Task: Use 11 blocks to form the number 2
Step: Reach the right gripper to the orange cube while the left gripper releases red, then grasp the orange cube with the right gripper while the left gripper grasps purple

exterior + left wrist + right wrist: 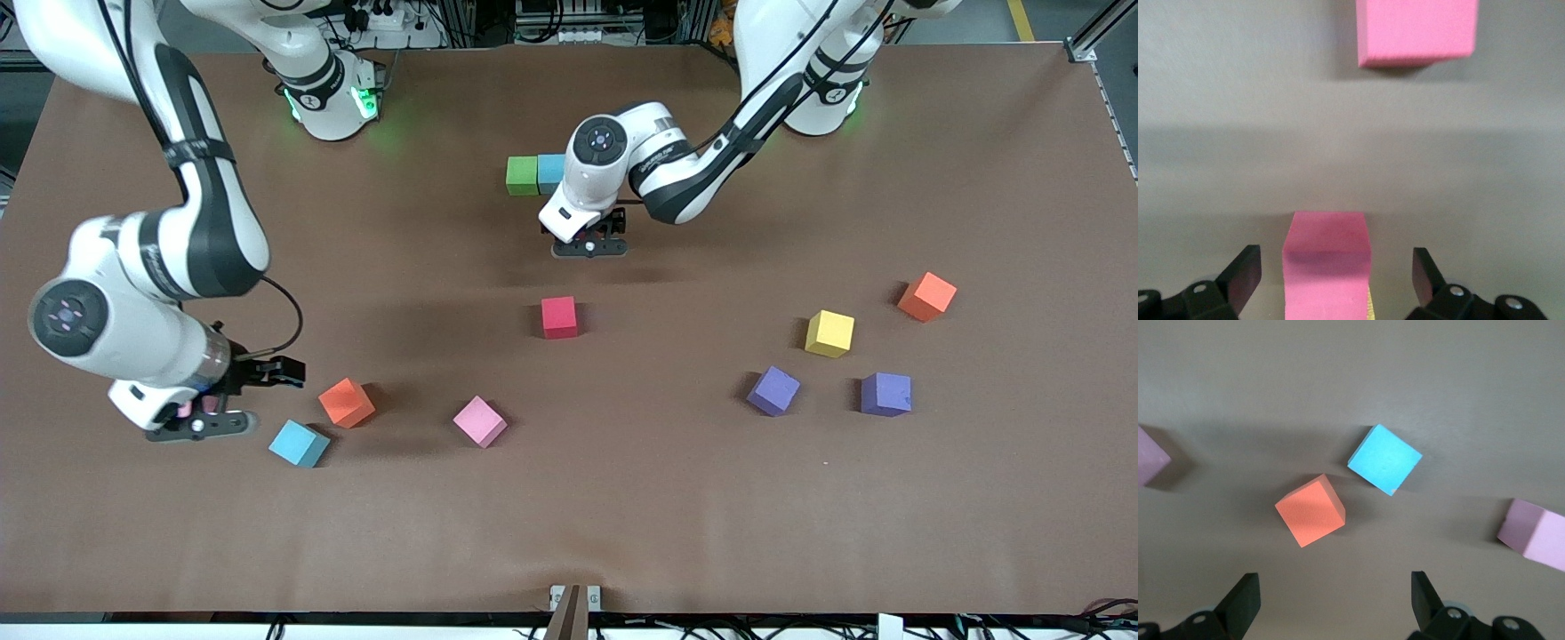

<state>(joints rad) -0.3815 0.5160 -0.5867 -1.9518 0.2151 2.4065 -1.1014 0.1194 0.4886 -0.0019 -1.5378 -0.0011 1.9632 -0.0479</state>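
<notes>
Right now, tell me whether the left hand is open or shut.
Open. In the left wrist view the left hand has its fingers spread apart, clear of the red block between them.

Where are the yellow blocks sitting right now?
Toward the left arm's end of the table, one yellow block sits between the orange block and the two purple blocks; the other is under the left hand.

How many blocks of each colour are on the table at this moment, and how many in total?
green blocks: 1
light blue blocks: 2
red blocks: 2
orange blocks: 2
yellow blocks: 2
purple blocks: 2
pink blocks: 2 (one shows clearly only in the right wrist view)
Total: 13
</notes>
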